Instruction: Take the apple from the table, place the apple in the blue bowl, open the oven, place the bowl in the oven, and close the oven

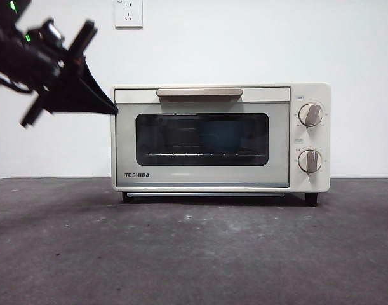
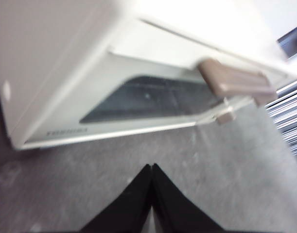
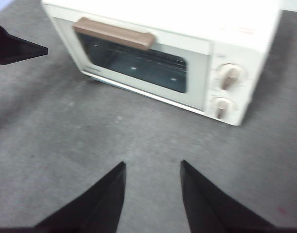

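The cream oven stands on the table with its door closed and its beige handle at the top. Behind the dark glass, the blue bowl shows only as a dim bluish shape on the wire rack. The apple is hidden. My left gripper is shut and empty, and hangs in the air at the oven's upper left corner, its tip almost at the door edge. In its own blurred view, that left gripper looks down at the oven. My right gripper is open and empty above the table in front of the oven.
Two knobs sit on the oven's right panel. A white wall with a socket stands behind. The dark grey table stretches bare in front of the oven. The left gripper's black tip shows in the right wrist view.
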Motion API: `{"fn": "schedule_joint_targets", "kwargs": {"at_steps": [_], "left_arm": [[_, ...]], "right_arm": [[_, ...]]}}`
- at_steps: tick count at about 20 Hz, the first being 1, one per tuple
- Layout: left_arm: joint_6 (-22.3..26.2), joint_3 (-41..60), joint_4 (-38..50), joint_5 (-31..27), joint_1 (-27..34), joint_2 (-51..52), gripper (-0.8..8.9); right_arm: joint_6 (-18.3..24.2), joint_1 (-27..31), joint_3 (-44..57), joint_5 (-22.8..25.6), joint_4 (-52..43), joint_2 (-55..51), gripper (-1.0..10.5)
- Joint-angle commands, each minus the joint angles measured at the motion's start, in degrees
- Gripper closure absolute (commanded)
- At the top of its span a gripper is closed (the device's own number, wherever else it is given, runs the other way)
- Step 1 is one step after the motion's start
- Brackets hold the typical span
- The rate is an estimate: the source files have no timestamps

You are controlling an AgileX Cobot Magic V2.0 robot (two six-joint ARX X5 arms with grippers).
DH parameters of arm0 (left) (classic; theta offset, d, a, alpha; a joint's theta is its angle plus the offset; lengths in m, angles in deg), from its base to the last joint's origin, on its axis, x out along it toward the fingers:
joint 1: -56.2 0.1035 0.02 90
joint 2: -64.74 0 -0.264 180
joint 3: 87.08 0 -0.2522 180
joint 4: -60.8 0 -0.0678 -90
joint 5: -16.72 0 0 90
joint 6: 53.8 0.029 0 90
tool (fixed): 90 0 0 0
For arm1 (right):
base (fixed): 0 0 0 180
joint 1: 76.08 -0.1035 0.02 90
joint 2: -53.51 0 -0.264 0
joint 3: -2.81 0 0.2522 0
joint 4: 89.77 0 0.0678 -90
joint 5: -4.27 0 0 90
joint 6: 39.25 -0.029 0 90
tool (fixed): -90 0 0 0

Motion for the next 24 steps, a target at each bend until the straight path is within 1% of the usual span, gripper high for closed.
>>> {"fn": "schedule_joint_targets", "kwargs": {"at_steps": [1, 4, 7, 9, 11, 12, 18, 20, 24], "left_arm": [[7.1, -1.0, -5.9, -3.1, -1.2, 4.5, 8.07], [9.1, -1.0, -11.7, -6.5, -2.9, 9.9, 8.07], [10.3, -1.0, -16.7, -8.8, -4.6, 15.1, 8.07], [10.4, -1.0, -18.8, -10.0, -5.7, 18.1, 8.07], [10.6, -1.0, -20.1, -10.8, -6.7, 20.7, 8.07], [10.6, -1.0, -20.5, -11.1, -7.0, 21.7, 8.07], [10.6, -1.0, -22.7, -11.1, -7.2, 25.2, 8.07], [10.6, -1.0, -22.9, -11.1, -7.2, 25.2, 8.07], [10.5, -1.0, -22.9, -11.1, -7.2, 25.2, 8.06]], "right_arm": [[0.8, -0.4, 5.8, -1.3, -8.6, -1.5, 7.7], [0.9, -0.4, 12.3, -1.7, -16.4, -2.7, 7.7], [0.9, -0.4, 18.1, -3.7, -23.6, -3.1, 7.8], [0.8, -0.4, 21.3, -4.2, -27.4, -3.1, 8.3], [0.5, -0.4, 24.1, -4.3, -30.9, -3.1, 9.2], [0.4, -0.4, 24.9, -4.4, -32.2, -3.0, 9.5], [0.2, -0.4, 25.6, -5.9, -37.6, -3.1, 9.4], [0.2, -0.4, 25.6, -5.8, -39.0, -3.1, 9.4], [0.3, -0.4, 25.6, -4.5, -38.6, -3.0, 9.4]]}}
